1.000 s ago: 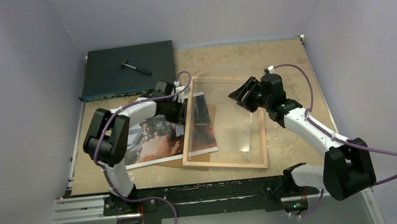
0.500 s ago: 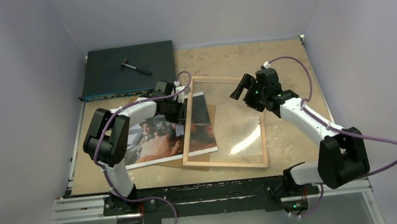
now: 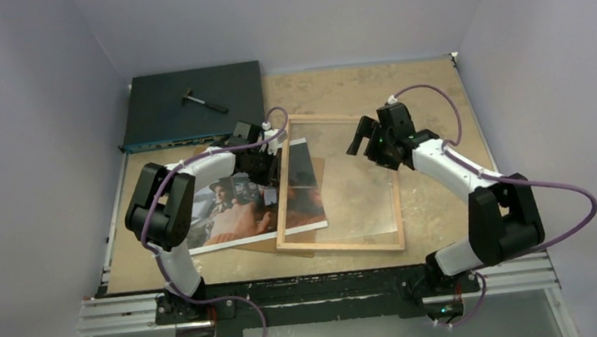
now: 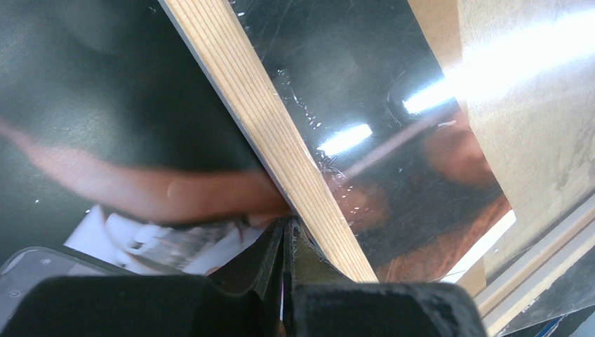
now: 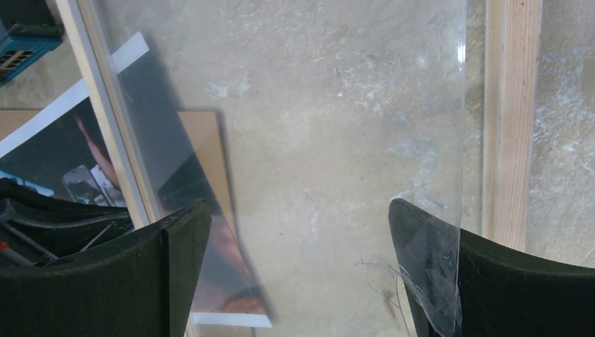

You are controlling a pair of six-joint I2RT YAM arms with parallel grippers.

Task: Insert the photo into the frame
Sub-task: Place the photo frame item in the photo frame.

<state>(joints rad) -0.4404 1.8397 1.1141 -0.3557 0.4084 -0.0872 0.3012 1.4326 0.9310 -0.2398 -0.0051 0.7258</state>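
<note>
The frame (image 3: 341, 245) lies back side up at the table's middle, with its light wood rails and clear pane (image 3: 356, 187). The photo (image 3: 229, 213) lies face up to its left, its right part under the frame's left rail (image 4: 281, 140). My left gripper (image 3: 268, 170) is shut, its tips (image 4: 286, 223) on the photo against that rail. My right gripper (image 3: 361, 137) is open and empty over the pane's far right part (image 5: 300, 207). The pane's right edge crosses its right finger (image 5: 435, 260), inside the right rail (image 5: 509, 105).
A plain brown backing board (image 3: 257, 244) lies under the photo and shows through the pane (image 5: 207, 147). A flat dark box (image 3: 163, 107) with a small tool (image 3: 204, 100) on it stands at the back left. Grey walls close in the sides and back.
My right gripper has turned and come down a little over the pane, its arm swinging in. The bright glint on the pane is gone. The left arm has not moved.
</note>
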